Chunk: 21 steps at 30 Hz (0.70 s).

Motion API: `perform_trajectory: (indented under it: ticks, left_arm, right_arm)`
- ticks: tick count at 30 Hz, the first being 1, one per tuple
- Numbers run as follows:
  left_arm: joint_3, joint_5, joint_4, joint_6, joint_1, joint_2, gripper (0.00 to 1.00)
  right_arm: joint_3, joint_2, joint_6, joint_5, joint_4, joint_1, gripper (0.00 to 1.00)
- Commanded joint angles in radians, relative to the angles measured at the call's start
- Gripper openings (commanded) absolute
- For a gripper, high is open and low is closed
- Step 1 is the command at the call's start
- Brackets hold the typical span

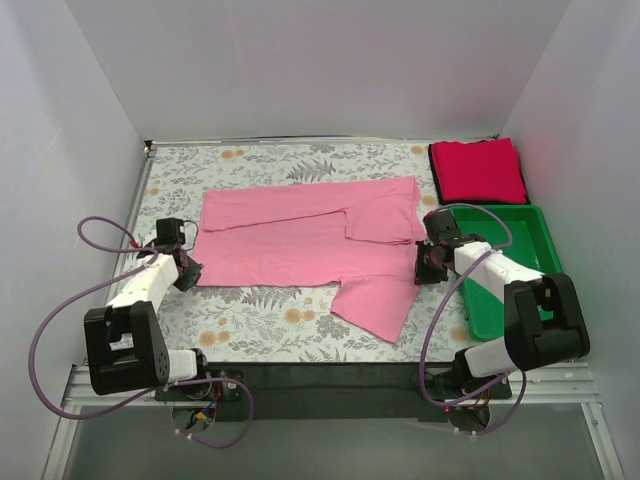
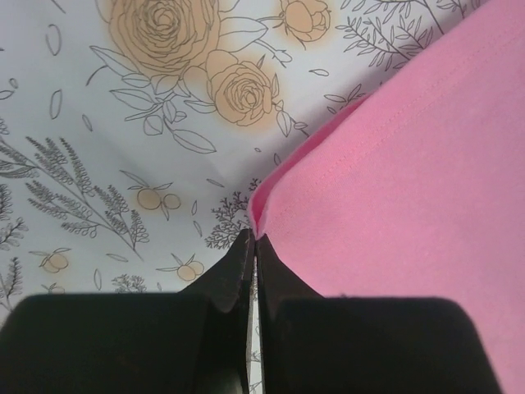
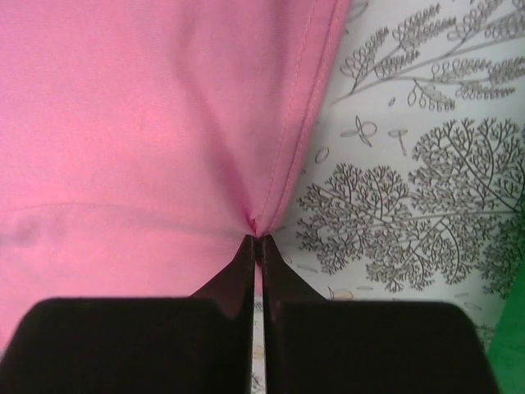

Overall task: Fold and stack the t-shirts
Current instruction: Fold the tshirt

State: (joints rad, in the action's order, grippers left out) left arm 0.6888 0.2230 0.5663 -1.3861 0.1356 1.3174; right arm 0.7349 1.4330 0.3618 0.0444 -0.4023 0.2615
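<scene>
Near edge: left gripper pinches the pink shirt at its left edge; right gripper pinches its shoulder edge. Shirt lies spread mid-cloth. Green bin stands right; folded red shirt lies just beyond it.

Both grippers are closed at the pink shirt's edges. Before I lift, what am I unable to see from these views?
- Wrist views: how many layers of the pink t-shirt the left fingers and right fingers pinch; the closed tips cover it.
- Top view: green bin's near part, behind the right arm.
- Top view: red t-shirt's fold layers, too small to count.
</scene>
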Motion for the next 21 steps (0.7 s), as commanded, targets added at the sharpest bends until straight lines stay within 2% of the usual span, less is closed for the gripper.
perform_trajectory:
  ticks: [1, 6, 8, 14, 21]
  left_arm:
    - [0.057, 0.071, 0.115, 0.007, 0.007, -0.058, 0.00]
    - [0.096, 0.088, 0.144, 0.004, 0.010, -0.142, 0.00]
    - [0.150, 0.102, 0.170, 0.016, 0.010, -0.083, 0.00]
    - [0.199, 0.102, 0.144, 0.024, 0.015, -0.037, 0.00]
    - [0.310, 0.047, 0.103, 0.025, 0.015, 0.158, 0.00]
  right_arm:
    - [-0.005, -0.051, -0.026, -0.008, -0.144, -0.007, 0.01]
    - [0.081, -0.106, -0.079, -0.005, -0.253, -0.022, 0.01]
    - [0.185, -0.074, -0.118, 0.002, -0.314, -0.045, 0.01]
    - [0.372, 0.036, -0.161, 0.000, -0.352, -0.071, 0.01]
    - [0.570, 0.233, -0.188, -0.038, -0.386, -0.108, 0.01]
